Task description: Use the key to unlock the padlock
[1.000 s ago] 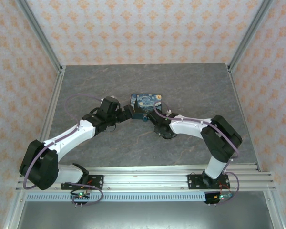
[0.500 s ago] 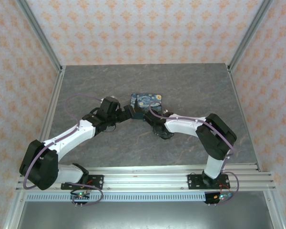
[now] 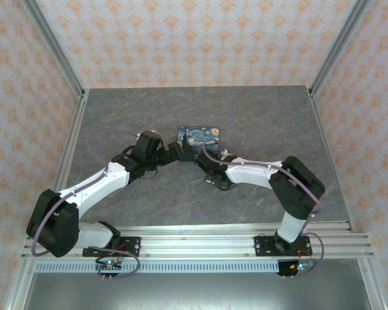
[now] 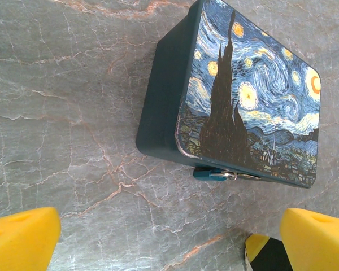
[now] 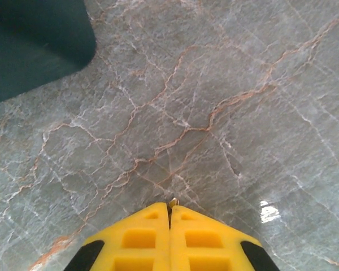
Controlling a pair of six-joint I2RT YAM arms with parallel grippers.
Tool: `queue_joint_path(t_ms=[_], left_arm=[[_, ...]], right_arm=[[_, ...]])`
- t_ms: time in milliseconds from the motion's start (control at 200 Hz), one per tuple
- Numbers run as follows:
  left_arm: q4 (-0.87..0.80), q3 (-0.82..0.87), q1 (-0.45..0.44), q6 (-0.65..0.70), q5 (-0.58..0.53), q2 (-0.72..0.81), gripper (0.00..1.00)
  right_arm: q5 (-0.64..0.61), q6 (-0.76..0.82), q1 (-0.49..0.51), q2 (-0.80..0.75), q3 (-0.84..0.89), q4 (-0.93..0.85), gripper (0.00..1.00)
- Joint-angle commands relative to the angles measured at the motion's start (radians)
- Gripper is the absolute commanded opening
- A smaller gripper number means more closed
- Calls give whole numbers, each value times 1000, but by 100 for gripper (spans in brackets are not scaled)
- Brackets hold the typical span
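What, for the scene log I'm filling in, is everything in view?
box: one, blue-and-yellow starry print lid, dark teal sides, mid-table.
padlock: one, teal, at the box's front edge.
key: one, pale, only a tiny tip shows, apparently pinched in the right gripper.
table: one, grey marbled, under everything.
walls: pale with an orange pattern, around the table.
left gripper: one, yellow fingers, open, just short of the box.
right gripper: one, yellow fingers, shut, low over the table beside the box.

White-and-black arms [image 3: 94, 184], purple cables [image 3: 110, 130], yellow gripper fingers [image 5: 141, 237] with black patches.
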State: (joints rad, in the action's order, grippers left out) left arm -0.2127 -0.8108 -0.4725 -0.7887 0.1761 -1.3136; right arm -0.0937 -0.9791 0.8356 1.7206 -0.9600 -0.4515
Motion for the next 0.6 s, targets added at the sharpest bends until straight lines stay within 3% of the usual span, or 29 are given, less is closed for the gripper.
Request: queue_joint_path(t_ms=[0,205,385,596], left_arm=[[-6,-5,-9,-18,-3,11,100],[34,18,-7,-47,15,24,100],[50,18,-8,-67,35,26,100],[116,26,-9,-142,108,18,100]], right_arm=[[96,30,23,-49,75,113,0],[106,109,14,-224,208,289,0],[237,150,-59,-325,341,499,0],[334,183,-110,-383,382,619,0]])
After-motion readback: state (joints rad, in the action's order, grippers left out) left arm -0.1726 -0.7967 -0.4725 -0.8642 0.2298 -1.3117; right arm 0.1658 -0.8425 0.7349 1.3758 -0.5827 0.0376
